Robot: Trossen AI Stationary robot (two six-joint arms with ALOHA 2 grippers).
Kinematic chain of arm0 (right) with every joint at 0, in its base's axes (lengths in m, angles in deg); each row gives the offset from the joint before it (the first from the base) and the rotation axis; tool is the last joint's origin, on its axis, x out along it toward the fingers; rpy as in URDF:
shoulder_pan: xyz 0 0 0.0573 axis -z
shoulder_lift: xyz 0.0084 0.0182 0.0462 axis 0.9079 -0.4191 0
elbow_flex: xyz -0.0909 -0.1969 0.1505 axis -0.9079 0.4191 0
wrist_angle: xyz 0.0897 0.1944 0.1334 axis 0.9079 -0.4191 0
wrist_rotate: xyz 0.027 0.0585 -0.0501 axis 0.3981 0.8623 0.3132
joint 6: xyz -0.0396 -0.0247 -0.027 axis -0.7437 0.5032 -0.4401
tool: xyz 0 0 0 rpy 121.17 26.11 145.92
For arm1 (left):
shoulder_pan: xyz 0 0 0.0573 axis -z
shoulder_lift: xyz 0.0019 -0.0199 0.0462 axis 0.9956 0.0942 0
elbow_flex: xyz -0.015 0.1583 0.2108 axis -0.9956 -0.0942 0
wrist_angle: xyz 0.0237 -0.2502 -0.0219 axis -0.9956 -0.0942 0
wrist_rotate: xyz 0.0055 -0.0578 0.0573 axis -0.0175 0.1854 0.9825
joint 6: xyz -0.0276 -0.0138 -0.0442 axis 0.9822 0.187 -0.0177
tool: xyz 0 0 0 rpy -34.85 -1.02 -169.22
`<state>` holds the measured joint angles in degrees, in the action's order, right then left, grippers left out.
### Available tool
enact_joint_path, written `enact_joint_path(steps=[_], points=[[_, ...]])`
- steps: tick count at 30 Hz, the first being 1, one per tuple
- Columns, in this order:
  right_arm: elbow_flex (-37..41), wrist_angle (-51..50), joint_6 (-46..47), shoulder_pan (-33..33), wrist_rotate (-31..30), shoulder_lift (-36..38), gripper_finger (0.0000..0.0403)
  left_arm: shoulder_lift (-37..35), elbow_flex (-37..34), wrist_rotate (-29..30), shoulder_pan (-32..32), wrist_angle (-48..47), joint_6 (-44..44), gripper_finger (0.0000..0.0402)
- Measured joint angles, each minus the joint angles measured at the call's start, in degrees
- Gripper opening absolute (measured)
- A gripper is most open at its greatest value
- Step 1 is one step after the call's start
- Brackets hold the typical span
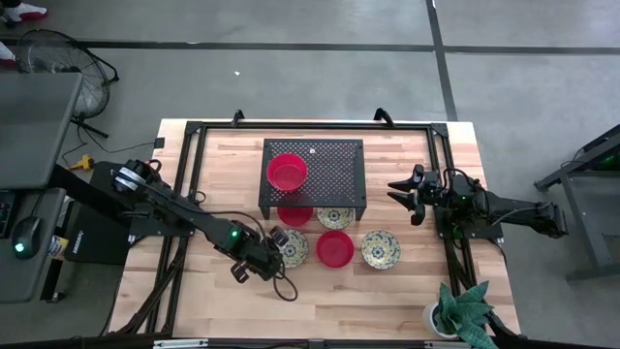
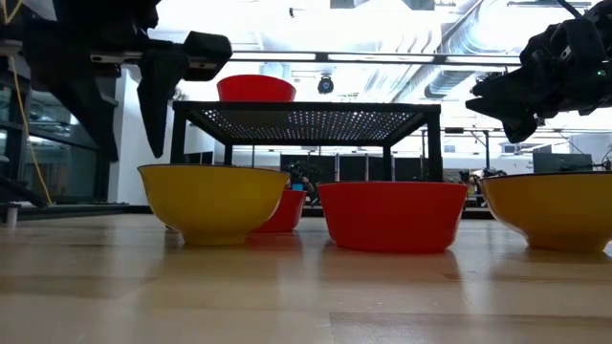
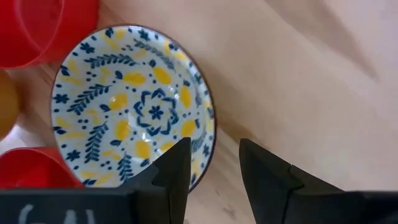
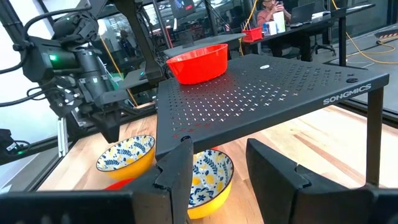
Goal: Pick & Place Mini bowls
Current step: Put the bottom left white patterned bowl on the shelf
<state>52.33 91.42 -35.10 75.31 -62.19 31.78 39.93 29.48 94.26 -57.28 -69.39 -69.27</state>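
Observation:
A cream mini bowl with blue-yellow flowers (image 3: 134, 112) stands on the wooden table, yellow outside in the low view (image 2: 212, 203). My left gripper (image 3: 214, 146) hangs open just above its rim, pointing steeply down, one finger (image 3: 176, 163) over the inside, the other (image 3: 264, 171) outside; it touches nothing. A red bowl (image 1: 287, 173) sits on the black perforated shelf (image 1: 329, 160). Another red bowl (image 1: 334, 248) and one more floral bowl (image 1: 381, 249) (image 1: 334, 217) stand in front of the shelf, and a red one (image 1: 294, 213) and a floral one lie half under it. My right gripper (image 1: 402, 194) waits open at the right.
A black frame (image 1: 194, 131) runs round the table's edges. A potted plant (image 1: 460, 312) stands at the near right corner. Bare wood (image 1: 349, 301) lies between the bowls and the near edge. People sit at desks (image 4: 273, 15) far behind the table.

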Motion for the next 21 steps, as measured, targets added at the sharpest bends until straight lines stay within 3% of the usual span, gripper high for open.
enact_joint_path(steps=[21], points=[[0.0,0.0,0.0,0.0,0.0,0.0,0.0138,0.0,-2.8,-1.4,-3.0,2.6,-13.1,0.0132]])
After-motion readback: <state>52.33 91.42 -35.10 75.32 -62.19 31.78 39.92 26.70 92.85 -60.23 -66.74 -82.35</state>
